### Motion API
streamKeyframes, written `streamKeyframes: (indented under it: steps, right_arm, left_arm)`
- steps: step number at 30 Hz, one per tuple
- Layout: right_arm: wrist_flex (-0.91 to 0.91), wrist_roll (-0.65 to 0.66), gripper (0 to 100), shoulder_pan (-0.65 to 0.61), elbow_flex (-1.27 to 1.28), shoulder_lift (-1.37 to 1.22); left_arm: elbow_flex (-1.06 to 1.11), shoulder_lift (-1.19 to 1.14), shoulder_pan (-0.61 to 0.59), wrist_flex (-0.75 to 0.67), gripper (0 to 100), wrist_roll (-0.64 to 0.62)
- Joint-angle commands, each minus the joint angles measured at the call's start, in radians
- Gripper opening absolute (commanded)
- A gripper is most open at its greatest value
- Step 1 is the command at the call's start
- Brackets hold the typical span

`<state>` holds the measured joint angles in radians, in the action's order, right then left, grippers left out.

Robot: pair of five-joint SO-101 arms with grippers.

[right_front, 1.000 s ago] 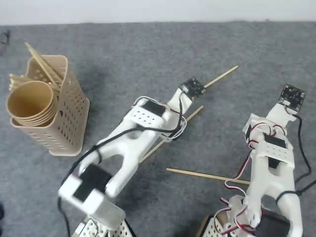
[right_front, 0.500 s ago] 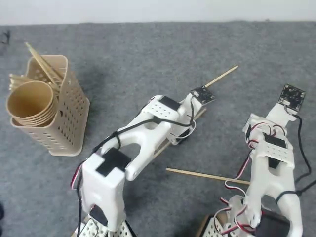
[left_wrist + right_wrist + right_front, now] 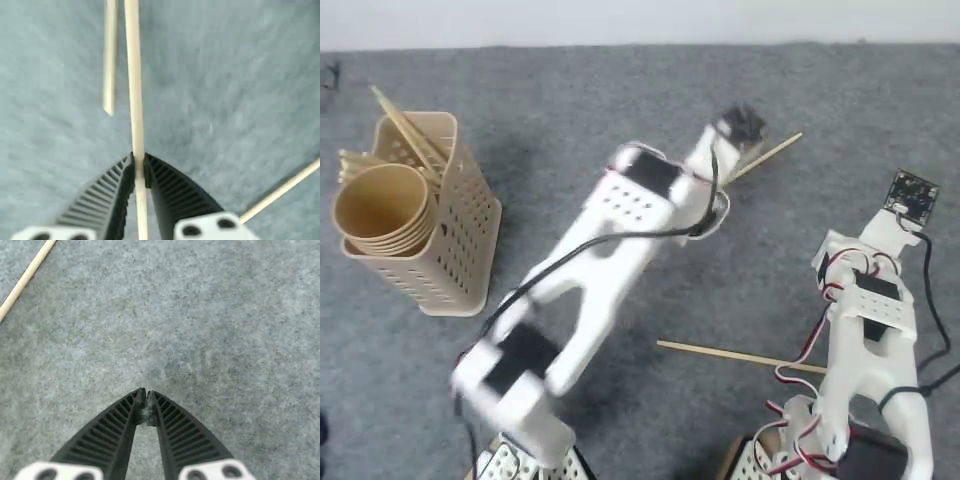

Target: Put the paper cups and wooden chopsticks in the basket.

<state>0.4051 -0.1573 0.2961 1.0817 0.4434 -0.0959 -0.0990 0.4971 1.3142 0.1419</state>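
1. The thin pale wooden chopstick (image 3: 134, 100) is pinched between the tips of the left gripper (image 3: 139, 159). The jaws are clenched tight on it, and most of its length sticks out ahead over the grey carpet (image 3: 570, 110).
2. Handling guess: it's light, stiff and skinny, so it could easily pivot or slip in the pinch. Holding nearer the middle would steady it. Can't really tell whether it's fully off the carpet.
3. A second loose chopstick (image 3: 110, 55) lies just beside it, and a third stick (image 3: 740, 356) lies near the right arm's base.
4. The right gripper (image 3: 146, 394) is closed on nothing, over bare carpet.
5. The beige slotted plastic basket (image 3: 470, 230) stands at the far left, well apart from the held stick, with open carpet between.
6. Its mouth is mostly taken up by the stack of tan paper cups (image 3: 382, 205) and a bunch of sticks (image 3: 405, 125), so I'd go in end-first beside the cups.
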Motion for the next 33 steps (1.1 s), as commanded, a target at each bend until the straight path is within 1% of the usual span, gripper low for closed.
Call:
streamKeyframes:
  steps: [1, 4, 6, 10, 11, 13, 15, 17, 19, 22, 23, 24, 27, 29, 33]
  right_arm:
    - [-0.018, 0.014, 0.8, -0.007, -0.009, 0.027]
    - [-0.018, 0.014, 0.8, -0.007, -0.009, 0.027]
    - [-0.018, 0.014, 0.8, -0.007, -0.009, 0.027]
    - [-0.018, 0.014, 0.8, -0.008, -0.009, 0.025]
    - [-0.018, 0.014, 0.8, -0.008, -0.009, 0.025]
    - [-0.018, 0.014, 0.8, -0.008, -0.009, 0.025]
    - [-0.018, 0.014, 0.8, -0.008, -0.009, 0.025]
    - [-0.018, 0.014, 0.8, -0.008, -0.009, 0.025]
    - [-0.018, 0.014, 0.8, -0.010, -0.009, 0.025]
    - [-0.018, 0.014, 0.8, -0.010, -0.008, 0.024]
    - [-0.018, 0.014, 0.8, -0.010, -0.008, 0.024]
    - [-0.018, 0.014, 0.8, -0.010, -0.008, 0.024]
    - [-0.018, 0.014, 0.8, -0.010, -0.008, 0.024]
    - [-0.018, 0.014, 0.8, -0.010, -0.008, 0.024]
    - [-0.018, 0.014, 0.8, -0.010, -0.008, 0.024]
  left_arm:
    - [-0.048, 0.292, -0.054, -0.041, 1, -0.005]
    - [-0.042, 0.433, -0.164, -0.115, 1, 0.009]
    - [-0.042, 0.494, -0.261, -0.176, 1, 0.003]
    - [-0.042, 0.572, -0.494, -0.298, 1, -0.114]
    - [-0.041, 0.585, -0.548, -0.316, 1, -0.149]
    - [-0.031, 0.606, -0.629, -0.310, 1, -0.215]
    - [0.004, 0.637, -0.658, -0.250, 1, -0.227]
    - [0.045, 0.672, -0.661, -0.235, 1, -0.186]
    - [0.102, 0.695, -0.687, -0.345, 1, -0.163]
    - [0.194, 0.660, -0.763, -0.606, 1, -0.161]
    - [0.222, 0.631, -0.779, -0.672, 1, -0.161]
    - [0.240, 0.598, -0.795, -0.713, 1, -0.161]
    - [0.248, 0.505, -0.835, -0.769, 1, -0.161]
    - [0.252, 0.454, -0.859, -0.835, 1, -0.164]
    - [0.260, 0.364, -0.878, -0.910, 1, -0.212]
